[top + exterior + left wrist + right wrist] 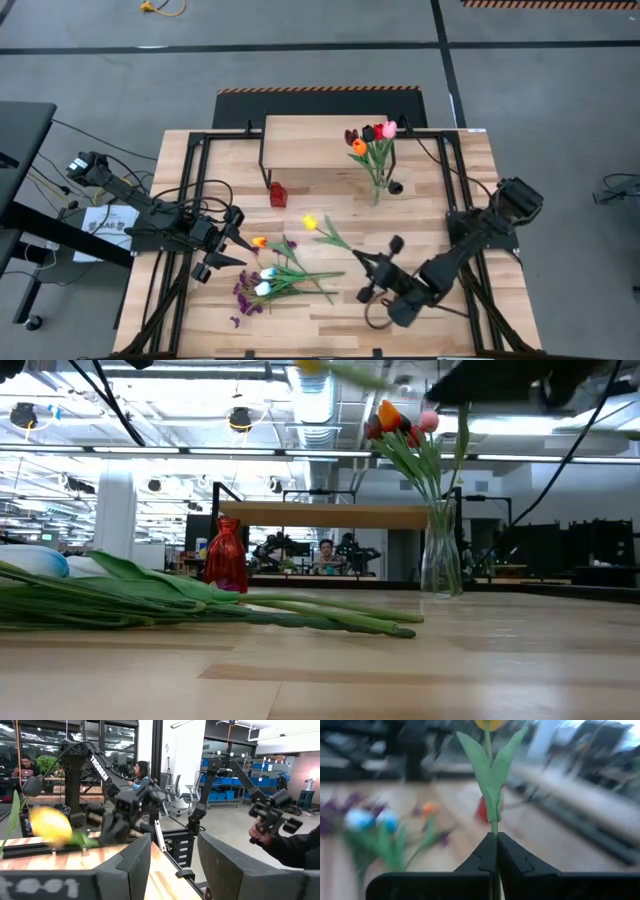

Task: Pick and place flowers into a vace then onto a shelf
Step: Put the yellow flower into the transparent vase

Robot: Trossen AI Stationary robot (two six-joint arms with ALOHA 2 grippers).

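The left gripper (222, 250) hung over the table's (440, 330) left side, near the front, its jaws spread with nothing between them; its wrist view looked out level across the table toward the room beyond. Just to its right, a loose pile of flowers (275, 280) lay flat on the planks near the front edge: purple sprigs at the left end, white and pale blue tulips in the middle, an orange tulip (259, 242) nearest the left gripper, green stems fanning toward the centre. A small red vase (278, 194) stood farther back, just in front of the shelf (320, 130), which ran along the table's back edge. A glass vase (378, 180) stood on the table beside the shelf's right leg, already holding red, orange, pink and dark maroon tulips. Toward the front right, the right gripper (365, 262) had its jaws pressed together on the stem of a yellow tulip (312, 223), pinching it below the leaves; in the right wrist view the stem (493, 827) rose straight out from between the closed fingers (482, 857), and the low view showed the bloom lifted clear of the tabletop.
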